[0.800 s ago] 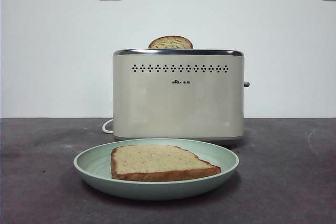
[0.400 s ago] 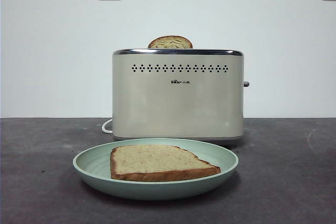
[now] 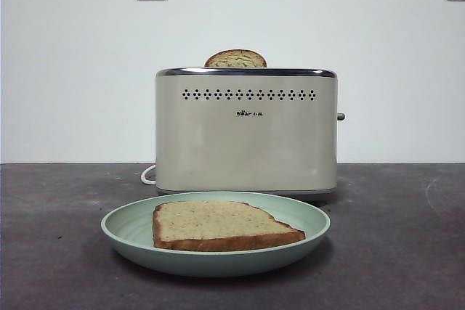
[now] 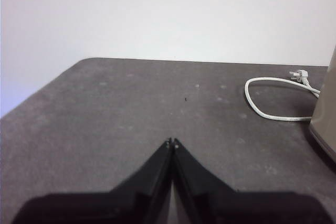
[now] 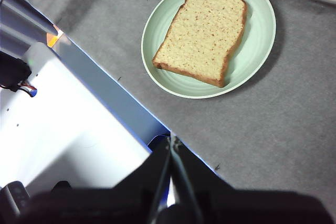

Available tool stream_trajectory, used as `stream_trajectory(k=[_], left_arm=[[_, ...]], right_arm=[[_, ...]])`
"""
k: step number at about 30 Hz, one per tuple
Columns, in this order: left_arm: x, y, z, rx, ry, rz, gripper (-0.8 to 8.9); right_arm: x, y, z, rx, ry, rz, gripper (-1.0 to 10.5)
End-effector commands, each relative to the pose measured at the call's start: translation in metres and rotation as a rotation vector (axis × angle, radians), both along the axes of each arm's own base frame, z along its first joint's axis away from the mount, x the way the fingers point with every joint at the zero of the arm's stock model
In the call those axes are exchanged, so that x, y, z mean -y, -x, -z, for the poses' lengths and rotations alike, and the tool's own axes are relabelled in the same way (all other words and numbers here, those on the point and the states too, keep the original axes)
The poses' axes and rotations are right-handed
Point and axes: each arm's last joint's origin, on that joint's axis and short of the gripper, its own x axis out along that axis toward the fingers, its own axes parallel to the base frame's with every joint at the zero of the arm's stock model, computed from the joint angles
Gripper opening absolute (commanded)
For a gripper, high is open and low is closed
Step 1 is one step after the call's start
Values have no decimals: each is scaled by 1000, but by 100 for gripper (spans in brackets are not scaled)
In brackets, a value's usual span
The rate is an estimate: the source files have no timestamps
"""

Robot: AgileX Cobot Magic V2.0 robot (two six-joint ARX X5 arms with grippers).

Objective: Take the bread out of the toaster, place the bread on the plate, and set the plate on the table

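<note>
Front view shows nothing shifted over the last half second: the bread (image 3: pixel 221 224) lies flat on the plate (image 3: pixel 123 224), set on the table (image 3: pixel 51 252) before the toaster (image 3: pixel 246 143). Left gripper (image 4: pixel 171 142) and right gripper (image 5: pixel 171 140) are pressed closed, empty, withdrawn; the task is judged complete.

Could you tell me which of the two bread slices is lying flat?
The bread on the plate lies flat; the second slice stands upright in the toaster, only its dome showing.
</note>
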Motion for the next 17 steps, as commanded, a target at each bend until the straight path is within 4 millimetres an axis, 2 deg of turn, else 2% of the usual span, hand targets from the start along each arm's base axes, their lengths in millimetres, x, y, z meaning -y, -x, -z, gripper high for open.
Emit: stream_trajectory(k=[1, 7, 17], left_arm=[[0, 2, 9, -9, 26, -8, -4], [0, 5, 26, -111, 38, -8, -4], [0, 5, 26, -109, 71, -8, -4]], right_arm=[[0, 0, 1, 4, 3, -7, 1], [0, 0, 1, 4, 4, -6, 1], [0, 0, 1, 4, 4, -6, 1]])
